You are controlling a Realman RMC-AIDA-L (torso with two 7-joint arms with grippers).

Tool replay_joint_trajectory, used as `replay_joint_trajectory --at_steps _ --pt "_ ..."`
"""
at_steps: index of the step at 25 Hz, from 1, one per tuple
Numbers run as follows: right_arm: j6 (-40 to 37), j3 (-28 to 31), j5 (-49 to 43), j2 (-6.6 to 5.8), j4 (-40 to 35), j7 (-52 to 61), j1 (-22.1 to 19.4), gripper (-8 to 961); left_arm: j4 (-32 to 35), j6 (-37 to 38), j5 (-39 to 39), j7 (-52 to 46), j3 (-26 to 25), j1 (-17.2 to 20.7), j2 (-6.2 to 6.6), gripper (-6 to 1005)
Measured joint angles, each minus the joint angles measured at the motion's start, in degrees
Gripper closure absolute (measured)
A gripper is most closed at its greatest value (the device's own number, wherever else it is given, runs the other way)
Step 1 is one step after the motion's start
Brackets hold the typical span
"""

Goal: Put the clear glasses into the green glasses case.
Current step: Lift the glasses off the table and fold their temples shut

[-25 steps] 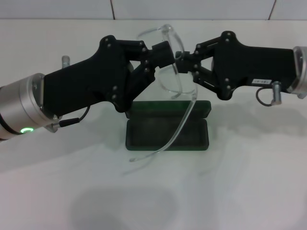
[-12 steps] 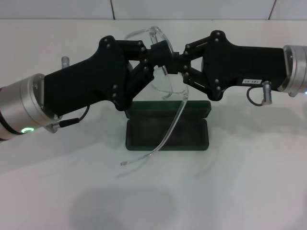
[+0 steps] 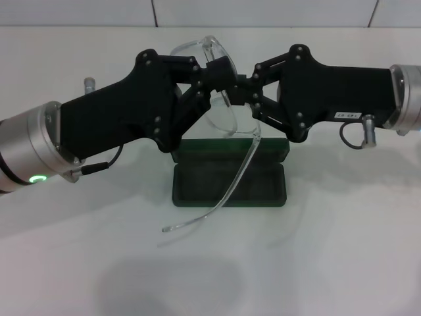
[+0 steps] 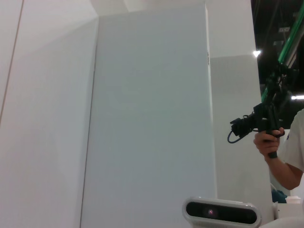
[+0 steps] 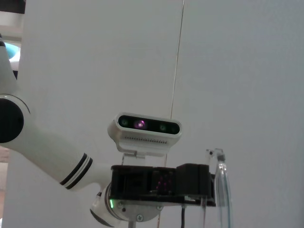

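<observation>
The white worktop [image 3: 342, 250] fills most of the head view, with a pale tiled wall behind it.

Two big black arms reach in from the sides and meet in the middle, high above the worktop. The left hand [image 3: 222, 71] comes in from the left and is closed beside the front of the clear glasses [image 3: 220, 105]. The right hand [image 3: 245, 89] comes in from the right, and its tips are pinched on the glasses, just beside the left hand — the two hands are nearly touching.

The glasses hang in the air between the hands, tilted. One long thin arm of the glasses [image 3: 227, 191] swings down and forward, crossing over the case, with its curved end low near the worktop in front.

The green glasses case [image 3: 270, 191] lies open on the worktop right under the hands. Its dark tray holds nothing — the glasses are above it, not in it.

The left wrist view shows a person's hand [image 4: 267, 142] holding a black device far off.
</observation>
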Motion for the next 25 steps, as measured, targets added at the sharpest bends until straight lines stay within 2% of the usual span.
replay_joint_trajectory --at_steps 9,16,18,21,22,23,25 --pt "0.98 0.37 1.29 -0.04 -0.08 -1.5 -0.84 886 0.0 0.26 0.28 -0.01 0.0 0.08 0.02 962" --pt "1.92 0.39 1.97 -0.15 -1.13 -2.09 -1.2 886 0.73 2.02 0.27 -0.17 -0.54 0.43 0.55 963" --pt "1.97 0.4 1.97 -0.2 -2.33 -1.93 -1.92 886 1.46 2.42 0.17 -0.39 -1.66 1.0 0.98 963" --pt "1.82 0.42 2.17 -0.24 -4.69 -1.62 -3.67 886 3.51 2.67 0.14 -1.55 -4.57 3.16 2.51 963" --pt "1.75 0.43 2.54 -0.24 -5.53 -1.59 -4.37 886 3.51 2.67 0.14 -1.55 -4.57 3.16 2.51 963" --pt "1.59 0.44 3.12 -0.26 -6.23 -1.56 -5.15 886 4.75 2.71 0.21 -2.84 -6.54 4.69 3.78 963" --pt "0.88 0.44 4.8 -0.35 -7.22 -1.54 -6.53 886 5.09 2.72 0.38 -3.42 -7.88 5.84 4.66 963"
